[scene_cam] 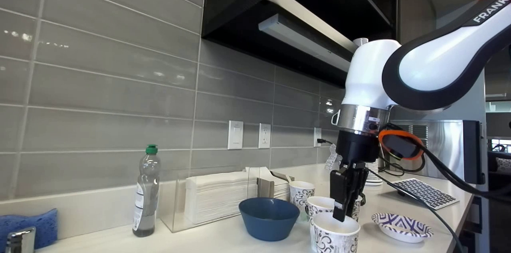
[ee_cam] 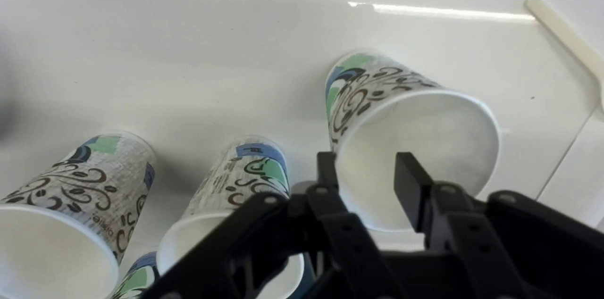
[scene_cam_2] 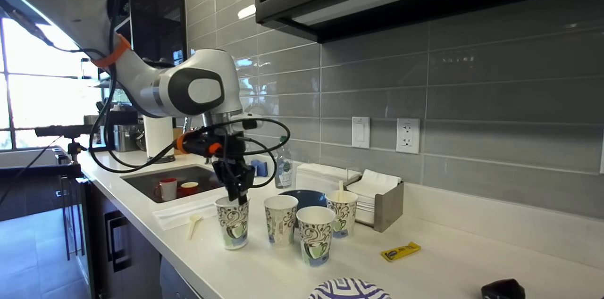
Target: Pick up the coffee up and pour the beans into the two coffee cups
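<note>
Wrist view: fingers [ee_cam: 413, 190] stand parted over the edge cup [ee_cam: 415, 134]!

Look at those two black tips, a clear gap between them! One sits at the left side of the rim, the other over the white mouth; whether either touches the paper, I can't tell. Both exterior views put the tips right at the mouth of that cup, and it stands upright on the table [scene_cam_2: 443, 273], nearest of the lot to the front edge.

And it has company! In an exterior view the middle cup [scene_cam_2: 281, 221] stands beside it, a strip of table between, then the third cup [scene_cam_2: 315, 237] near that, upright too. Edge, middle, third: same scroll pattern, so alike that I can't tell which of them is the task's pick. The stick cup [scene_cam_2: 343, 214] stands farther in, toward the tiled wall [scene_cam_2: 377, 72], a pale handle [scene_cam_2: 340, 187] poking from its top.

Around them, plenty more! The blue bowl [scene_cam: 269, 221] sits right by the cups, white napkins [scene_cam: 219, 195] stacked near it, a green-capped bottle [scene_cam: 146, 199] upright near those. The patterned bowl [scene_cam: 401, 227] rests well apart from the blue one. A pale spoon [scene_cam_2: 194, 219] lies near the edge cup, and over past the third cup a yellow packet [scene_cam_2: 400, 252] lies flat.
</note>
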`<action>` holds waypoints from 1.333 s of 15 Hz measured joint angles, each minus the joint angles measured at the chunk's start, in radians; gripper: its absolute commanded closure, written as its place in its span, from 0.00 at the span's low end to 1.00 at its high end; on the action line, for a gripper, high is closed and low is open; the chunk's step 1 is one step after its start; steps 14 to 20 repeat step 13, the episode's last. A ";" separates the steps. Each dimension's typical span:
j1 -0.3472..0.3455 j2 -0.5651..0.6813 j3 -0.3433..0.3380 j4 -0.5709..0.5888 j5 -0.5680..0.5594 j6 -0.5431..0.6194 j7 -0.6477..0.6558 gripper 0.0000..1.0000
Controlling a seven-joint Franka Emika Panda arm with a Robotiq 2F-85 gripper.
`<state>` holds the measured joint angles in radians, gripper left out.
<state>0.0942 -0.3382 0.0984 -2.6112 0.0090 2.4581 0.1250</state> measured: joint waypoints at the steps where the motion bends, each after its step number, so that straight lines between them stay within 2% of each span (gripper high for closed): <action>1: -0.006 -0.007 0.008 0.000 -0.022 -0.008 0.012 0.23; 4: -0.028 -0.059 0.042 0.002 -0.111 -0.069 0.071 0.01; 11: -0.042 -0.260 0.153 0.024 -0.272 -0.326 0.190 0.00; 20: -0.044 -0.278 0.159 0.023 -0.275 -0.339 0.192 0.00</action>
